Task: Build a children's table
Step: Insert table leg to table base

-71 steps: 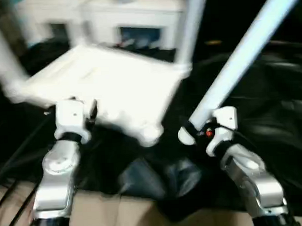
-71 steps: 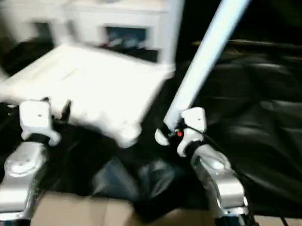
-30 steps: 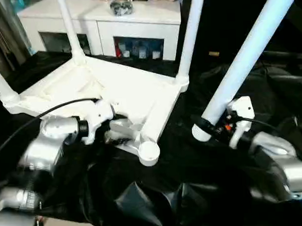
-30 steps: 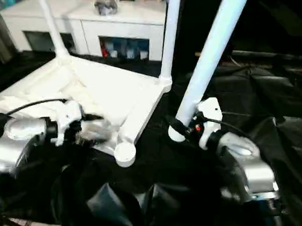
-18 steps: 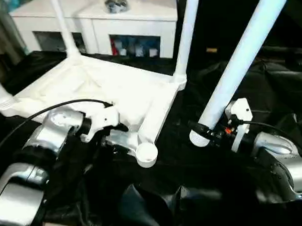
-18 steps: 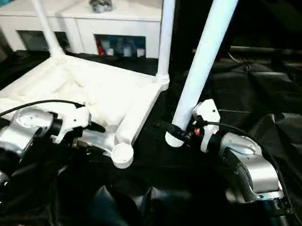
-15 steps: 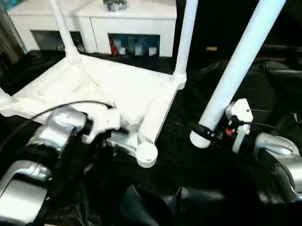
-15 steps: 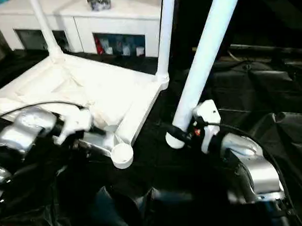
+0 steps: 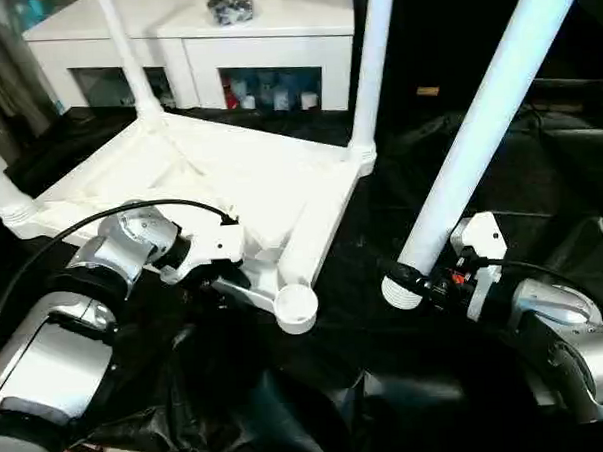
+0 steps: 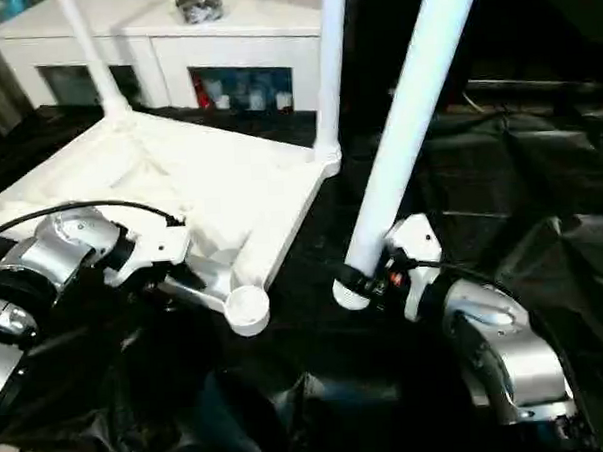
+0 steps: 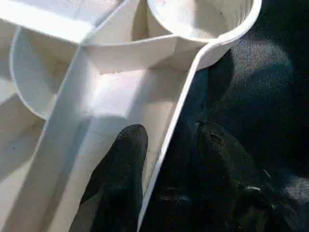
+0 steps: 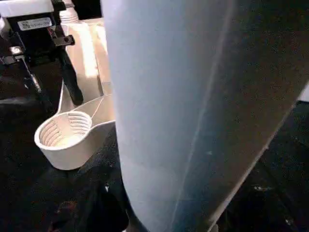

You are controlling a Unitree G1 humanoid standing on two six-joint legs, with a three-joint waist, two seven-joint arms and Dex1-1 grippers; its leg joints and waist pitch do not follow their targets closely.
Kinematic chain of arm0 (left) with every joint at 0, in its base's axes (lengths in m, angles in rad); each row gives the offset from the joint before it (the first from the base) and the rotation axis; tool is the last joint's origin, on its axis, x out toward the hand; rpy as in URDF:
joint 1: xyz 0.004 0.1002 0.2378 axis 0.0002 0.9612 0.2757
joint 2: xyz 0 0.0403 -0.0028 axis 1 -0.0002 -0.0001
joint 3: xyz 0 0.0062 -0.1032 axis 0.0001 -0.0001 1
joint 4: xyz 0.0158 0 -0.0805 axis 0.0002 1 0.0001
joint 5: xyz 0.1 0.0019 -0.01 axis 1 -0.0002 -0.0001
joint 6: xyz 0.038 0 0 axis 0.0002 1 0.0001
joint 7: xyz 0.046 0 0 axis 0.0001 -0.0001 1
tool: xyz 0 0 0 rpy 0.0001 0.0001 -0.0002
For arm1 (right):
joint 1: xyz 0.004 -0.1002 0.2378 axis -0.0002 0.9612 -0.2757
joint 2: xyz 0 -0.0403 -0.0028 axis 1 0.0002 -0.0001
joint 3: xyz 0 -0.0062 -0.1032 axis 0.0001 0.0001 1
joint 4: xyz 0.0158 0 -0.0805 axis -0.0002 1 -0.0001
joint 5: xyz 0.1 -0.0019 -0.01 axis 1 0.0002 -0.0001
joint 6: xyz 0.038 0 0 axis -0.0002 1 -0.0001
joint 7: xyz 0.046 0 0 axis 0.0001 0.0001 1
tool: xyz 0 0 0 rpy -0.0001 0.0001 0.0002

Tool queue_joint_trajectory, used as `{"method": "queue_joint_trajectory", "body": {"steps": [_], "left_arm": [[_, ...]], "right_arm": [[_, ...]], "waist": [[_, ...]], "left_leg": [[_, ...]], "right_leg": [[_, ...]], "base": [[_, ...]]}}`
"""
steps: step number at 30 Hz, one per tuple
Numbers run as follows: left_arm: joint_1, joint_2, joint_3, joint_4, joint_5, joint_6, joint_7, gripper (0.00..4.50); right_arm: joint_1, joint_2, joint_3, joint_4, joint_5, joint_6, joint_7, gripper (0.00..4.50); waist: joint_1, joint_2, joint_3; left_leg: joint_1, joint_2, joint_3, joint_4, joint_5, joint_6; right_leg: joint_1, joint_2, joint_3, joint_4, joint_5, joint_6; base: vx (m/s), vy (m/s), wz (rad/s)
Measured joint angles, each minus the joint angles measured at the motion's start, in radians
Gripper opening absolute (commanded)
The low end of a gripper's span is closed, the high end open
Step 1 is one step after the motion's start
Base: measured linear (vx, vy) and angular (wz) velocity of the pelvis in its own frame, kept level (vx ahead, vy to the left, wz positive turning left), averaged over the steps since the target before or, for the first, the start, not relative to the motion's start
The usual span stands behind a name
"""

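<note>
Eye views: top (image 9: 229,179) lying upside down at centre left, three legs standing in sockets; right gripper (image 9: 416,281) clamping fourth leg (image 9: 478,138) at right. Left wrist: left gripper (image 11: 166,159) straddling top's rim, fingers (image 11: 120,159) parted. Right wrist: empty socket (image 12: 65,137) lying lower left.

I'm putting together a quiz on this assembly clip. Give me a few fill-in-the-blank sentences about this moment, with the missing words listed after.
1. The number of legs already standing in the tabletop is ____.
2. The last leg is held by the ____ gripper.
3. The socket nearest the robot is ____.
4. The left gripper has one finger on each side of the tabletop's ____.

Missing words: three; right; empty; rim
</note>
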Motion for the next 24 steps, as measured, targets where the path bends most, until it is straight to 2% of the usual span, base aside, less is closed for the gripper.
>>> {"method": "queue_joint_trajectory", "body": {"steps": [5,7,9,11,15,19,24], "left_arm": [[-0.014,-0.004,0.002,0.023,0.008,-0.005,0.001,1.55],[-0.016,-0.010,0.007,0.031,0.007,0.000,0.001,1.21],[-0.016,-0.029,0.038,0.037,-0.013,0.045,-0.007,1.17],[-0.015,-0.051,0.061,0.039,-0.034,0.100,-0.021,0.93],[-0.012,-0.064,0.063,0.024,-0.034,0.145,-0.022,0.67],[0.029,-0.085,0.087,-0.044,-0.057,0.196,0.006,0.47],[0.107,-0.112,0.101,-0.206,-0.061,0.286,0.093,0.26]], "right_arm": [[0.000,0.001,0.016,-0.009,0.000,0.000,-0.001,1.90],[0.000,0.001,0.018,-0.010,0.000,0.000,-0.001,1.90],[0.000,0.001,0.018,-0.009,0.000,0.000,-0.002,1.90],[0.000,0.002,0.020,-0.009,0.000,0.000,-0.002,1.90],[-0.002,0.018,0.020,-0.008,0.001,0.001,-0.019,1.90],[-0.016,0.042,0.019,0.015,-0.002,0.006,-0.056,1.90],[-0.051,0.060,0.024,0.064,-0.031,0.014,-0.094,1.90]], "waist": [[-0.001,0.000,0.000],[0.000,0.000,0.000],[0.000,0.000,0.000],[0.001,0.000,0.000],[-0.001,-0.003,0.001],[-0.011,-0.006,0.000],[-0.010,-0.011,-0.001]], "left_leg": [[0.000,0.000,0.000,0.000,0.000,0.000],[-0.001,0.000,0.001,0.000,0.000,0.000],[-0.001,0.000,0.001,0.000,0.000,0.000],[-0.001,0.000,0.001,0.000,0.000,0.000],[-0.001,0.000,0.001,0.000,0.000,0.001],[0.000,0.001,0.002,-0.002,0.000,0.001],[0.000,0.001,0.004,-0.003,0.001,0.004]], "right_leg": [[0.000,0.000,0.000,-0.001,0.000,0.000],[0.000,0.000,0.000,-0.002,0.000,0.000],[0.000,0.000,0.000,-0.002,0.000,0.000],[0.000,0.000,0.000,-0.002,0.000,0.000],[0.000,0.000,0.000,-0.003,0.000,0.000],[0.000,0.000,0.000,-0.004,0.000,0.000],[0.000,0.000,0.000,-0.006,0.000,0.000]], "base": [[0.000,0.000,0.00],[0.000,0.000,0.00],[0.000,0.000,0.00],[0.000,0.000,0.00],[0.000,0.000,0.00],[0.000,0.000,0.00],[0.000,0.000,0.00]]}}
